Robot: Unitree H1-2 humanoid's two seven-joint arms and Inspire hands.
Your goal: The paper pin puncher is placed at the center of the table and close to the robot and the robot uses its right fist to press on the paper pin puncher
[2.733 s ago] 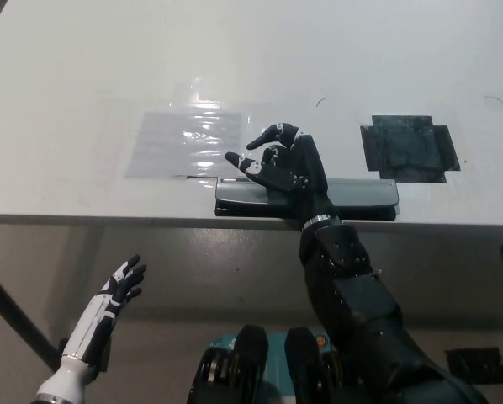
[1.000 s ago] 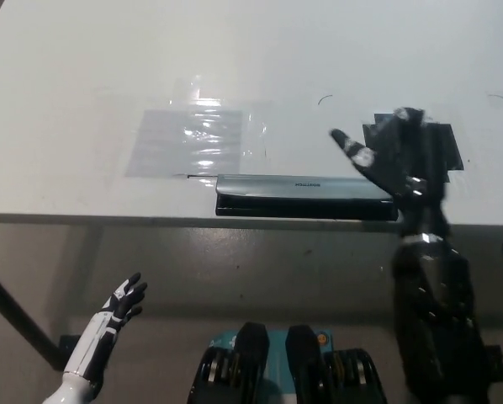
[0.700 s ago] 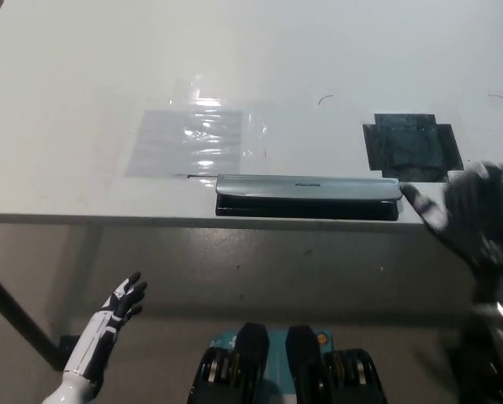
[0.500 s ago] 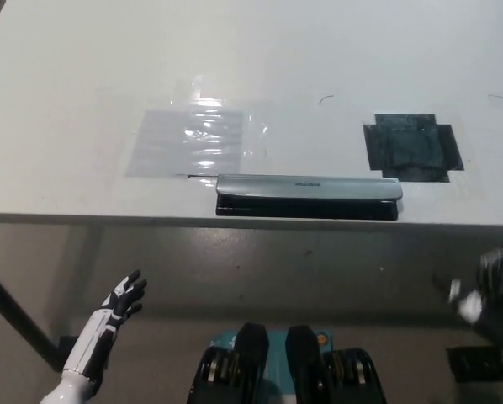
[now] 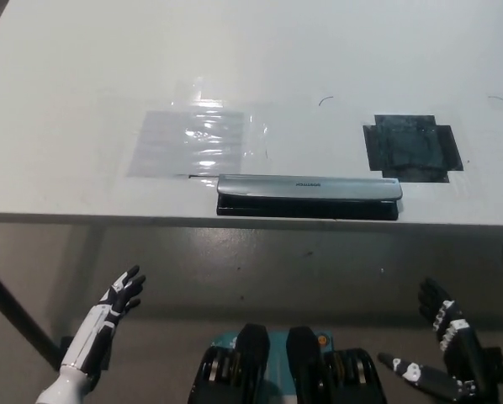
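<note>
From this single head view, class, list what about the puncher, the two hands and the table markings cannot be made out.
1. Paper pin puncher: the print on its top bar is too small to read; its underside is hidden by its own body.
2. Right hand: open, but its arm is cut off by the bottom right corner.
3. Left hand: open; its arm runs off the bottom edge.
4. Clear sheet: glare hides its surface.
5. Black patch: material unclear.

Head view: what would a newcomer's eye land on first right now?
The long grey paper pin puncher lying along the near edge of the white table, with nothing touching it. Behind it sit a black taped patch at right and a shiny clear sheet at left. Both hands hang open below table level: left hand, right hand.
</note>
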